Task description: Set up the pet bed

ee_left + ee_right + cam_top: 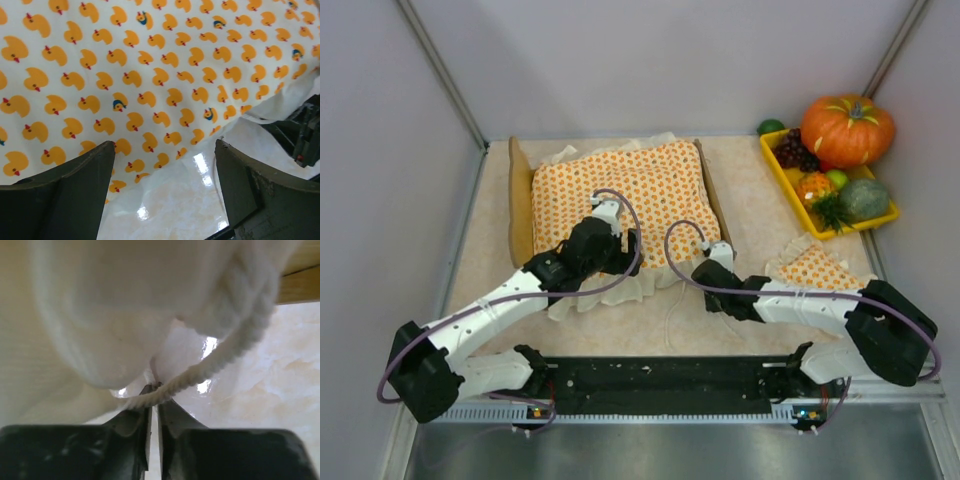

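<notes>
Step in hand, as I read it: dressing the pet bed (520,200) by squaring off the duck-print bedspread (620,185) that lies over it. The pet bed sits on the counter (760,210) ahead of the left arm, headboard to the left and foot rail to the right. The bedspread's near edge spills off the bed's near side onto the counter. Right claw (718,250) is low at the bed's near foot corner. The wrist view shows its jaws together, pinching the bedspread's white corded trim (235,345) at the tips (154,390), with the wood frame (300,285) just beyond. That arm is stretched out flat from the right, forearm close to the counter. Left claw (608,210) hangs above the bedspread near the bed's near side, jaws wide apart and holding nothing. Its wrist view looks down past both fingers (65,195) at the cloth edge and bare counter. That arm is elbow-bent and angled in from the left. Next move likely calls for a gentle tug of the pinched trim towards the foot corner to pull the cloth flat without dragging it off. The pillow (817,268) lies on the counter right of the bed, not yet placed.
</notes>
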Robot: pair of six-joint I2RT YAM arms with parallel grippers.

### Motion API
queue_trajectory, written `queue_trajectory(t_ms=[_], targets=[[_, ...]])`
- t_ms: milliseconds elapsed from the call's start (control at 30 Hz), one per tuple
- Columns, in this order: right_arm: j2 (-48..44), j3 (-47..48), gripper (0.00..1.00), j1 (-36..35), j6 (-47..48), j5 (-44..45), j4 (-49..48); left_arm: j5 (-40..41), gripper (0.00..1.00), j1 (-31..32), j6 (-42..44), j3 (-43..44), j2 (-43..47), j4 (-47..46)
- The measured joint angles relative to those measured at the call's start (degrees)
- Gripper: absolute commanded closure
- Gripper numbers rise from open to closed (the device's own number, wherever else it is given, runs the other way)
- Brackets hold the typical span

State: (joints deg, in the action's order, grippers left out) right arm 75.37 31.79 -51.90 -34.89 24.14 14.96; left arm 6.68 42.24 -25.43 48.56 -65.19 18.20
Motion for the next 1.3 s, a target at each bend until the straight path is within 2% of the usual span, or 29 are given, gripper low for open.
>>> queue_trajectory(t_ms=[267,333,500,600,833,967,1167,1200,1233,1267,1300], targets=[[0.07,0.79,1.00,0.02,-9.81,0.37,3.41,4.11,0.13,-2.82,-0.02,-6.64,1.55,-0.26],[-3.72,-1.09,1.00,0.02,-13.66,-0.42,6.38,4.07,0.13,-3.65,0.00,-6.99,2.27,-0.15],[-21.03,-7.61,1.00,0.04,-23.67,-0.85,20.02,3.67,0.11,-4.76,0.74,-6.97,5.01,-0.79],[-26.16,-8.24,1.00,0.07,-26.29,-0.46,23.63,3.43,0.11,-5.07,1.60,-6.86,5.14,-1.29],[-24.68,-6.14,1.00,0.07,-28.83,1.49,30.58,4.55,0.11,-6.03,2.67,-6.75,4.90,-0.15],[-27.76,-3.06,1.00,-0.13,-30.01,2.40,36.04,5.01,0.10,-7.04,2.73,-6.78,6.32,0.42],[-29.05,-0.92,1.00,-1.11,-29.40,1.90,38.47,5.51,0.10,-7.50,2.99,-6.78,8.35,0.42],[-28.72,-0.92,0.94,-1.16,-28.68,1.31,38.38,5.84,0.10,-7.54,3.08,-6.78,8.33,0.52],[-28.26,-0.92,0.81,-1.20,-27.76,0.68,38.03,6.05,0.10,-7.56,3.13,-6.78,8.33,0.74],[-27.96,-0.92,0.66,-1.20,-26.91,-0.11,37.64,6.36,0.09,-7.61,3.26,-6.78,8.37,1.07],[-28.04,-0.87,0.41,-1.22,-26.05,-0.79,37.55,6.75,0.09,-7.61,3.37,-6.78,8.44,1.49]])
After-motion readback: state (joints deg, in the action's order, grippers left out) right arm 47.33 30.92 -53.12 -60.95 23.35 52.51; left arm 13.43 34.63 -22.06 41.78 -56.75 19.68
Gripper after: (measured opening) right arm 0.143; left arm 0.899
